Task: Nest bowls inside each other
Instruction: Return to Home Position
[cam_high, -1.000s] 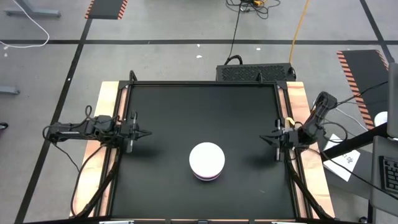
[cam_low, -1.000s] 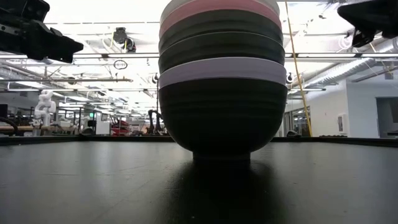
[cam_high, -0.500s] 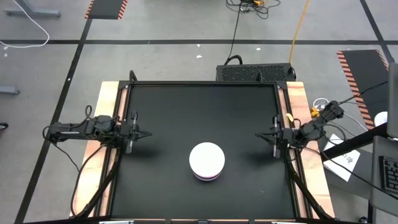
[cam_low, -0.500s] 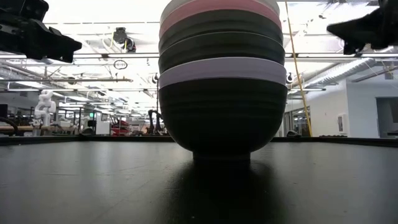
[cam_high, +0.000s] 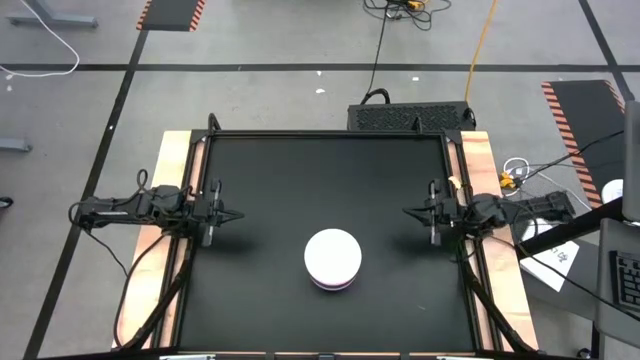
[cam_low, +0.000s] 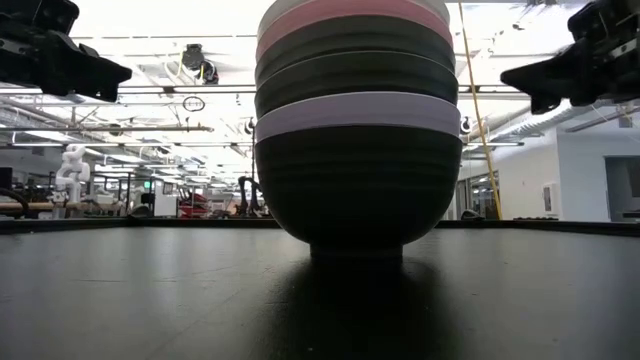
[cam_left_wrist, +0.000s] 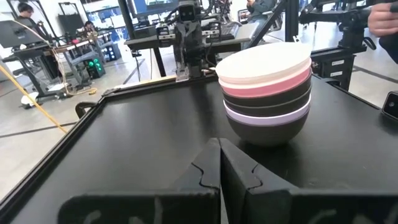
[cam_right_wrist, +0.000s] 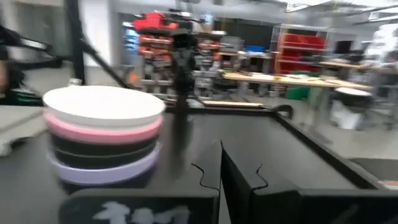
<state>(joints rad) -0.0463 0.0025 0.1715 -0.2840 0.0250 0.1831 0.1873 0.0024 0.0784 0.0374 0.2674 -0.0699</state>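
Two grippers of mine flank the table (cam_high: 300, 165). At its left edge my left gripper (cam_high: 231, 214) hangs where it was a second ago, its fingers (cam_left_wrist: 208, 171) pressed together on nothing. Between the grippers, a little off their line, the bowls (cam_high: 332, 258) stand nested in one unmoved stack: the white bowl (cam_left_wrist: 264, 60) on top, the pink bowl (cam_left_wrist: 268, 88) beneath, then two black, lavender and a black base. My right gripper (cam_high: 409, 212), also closed and empty, has slid slightly inward, its arm flattened along the right edge.
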